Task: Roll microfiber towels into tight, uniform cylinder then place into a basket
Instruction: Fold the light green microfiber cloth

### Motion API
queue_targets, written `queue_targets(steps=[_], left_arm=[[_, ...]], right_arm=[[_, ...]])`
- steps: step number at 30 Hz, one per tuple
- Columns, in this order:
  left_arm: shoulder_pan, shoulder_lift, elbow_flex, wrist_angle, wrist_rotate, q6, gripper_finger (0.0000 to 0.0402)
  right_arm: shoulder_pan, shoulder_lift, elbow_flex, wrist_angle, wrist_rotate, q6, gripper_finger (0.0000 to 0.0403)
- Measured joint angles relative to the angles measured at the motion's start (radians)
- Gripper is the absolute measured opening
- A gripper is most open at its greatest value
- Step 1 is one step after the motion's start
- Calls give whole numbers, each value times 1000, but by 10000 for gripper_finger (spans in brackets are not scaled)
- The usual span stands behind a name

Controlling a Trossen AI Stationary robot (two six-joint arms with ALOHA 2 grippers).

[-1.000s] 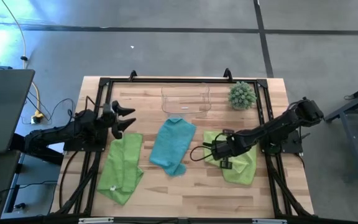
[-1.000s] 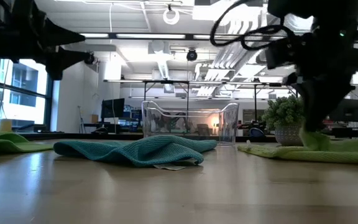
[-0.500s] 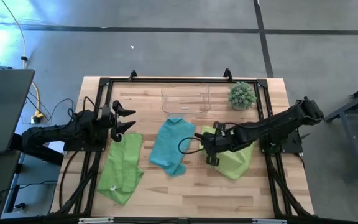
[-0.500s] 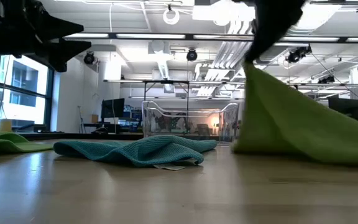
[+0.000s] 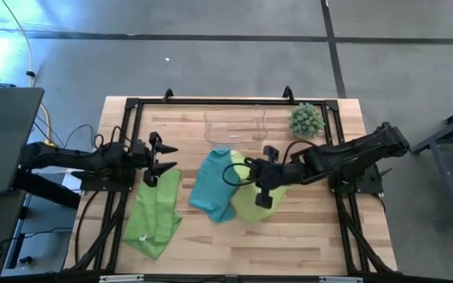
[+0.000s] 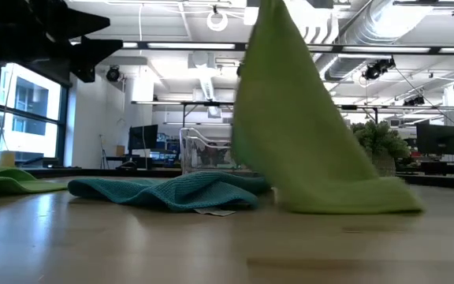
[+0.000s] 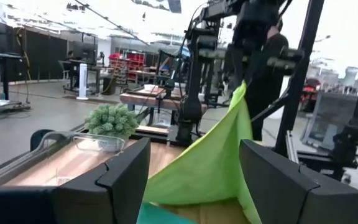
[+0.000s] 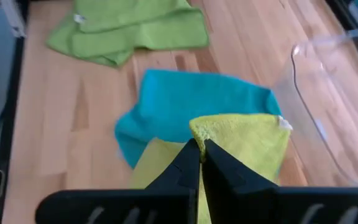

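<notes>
My right gripper [image 5: 250, 169] is shut on a lime green microfiber towel [image 5: 254, 200] above the table's middle. This towel hangs as a tall drape [image 6: 306, 134] in the low view and shows past my left fingers [image 7: 210, 162]. A teal towel [image 5: 213, 185] lies crumpled just left of it. A second lime towel [image 5: 154, 212] lies flat at the left. The clear basket [image 5: 234, 126] stands at the far middle. My left gripper [image 5: 171, 156] hovers open over the table's left side, touching nothing. My right gripper pinches the lime towel at a raised point of its edge [image 8: 197, 134] between its two fingertips. One layer or several, I cannot tell. The fingers slant down from the table's right. The towel hangs below them, and its lower end [image 6: 345, 201] lies on the table.
A spiky green plant ball [image 5: 306, 120] in a pot stands at the far right, beside the basket. Black frame rails [image 5: 132, 118] run along the table's left, right and far edges. Bare wood shows along the near edge [image 5: 234, 244].
My right gripper has risen and gone toward the table's left, staying shut on the lime towel. The towel has gone from lying flat to hanging as a drape; its held edge is up and its lower end has dragged toward the teal towel. My left gripper has shifted slightly right.
</notes>
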Motion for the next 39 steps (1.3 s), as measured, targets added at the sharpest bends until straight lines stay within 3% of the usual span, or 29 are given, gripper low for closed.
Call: queue_targets(steps=[11, 25, 39], left_arm=[[-70, 349, 225, -2, -45, 173, 234], [-86, 883, 501, -3, -56, 266, 234], [-76, 1124, 617, -3, -56, 290, 234]], right_arm=[[29, 0, 31, -32, 0, -24, 0], [29, 0, 31, -29, 32, -27, 0], [29, 0, 31, -34, 32, -27, 0]])
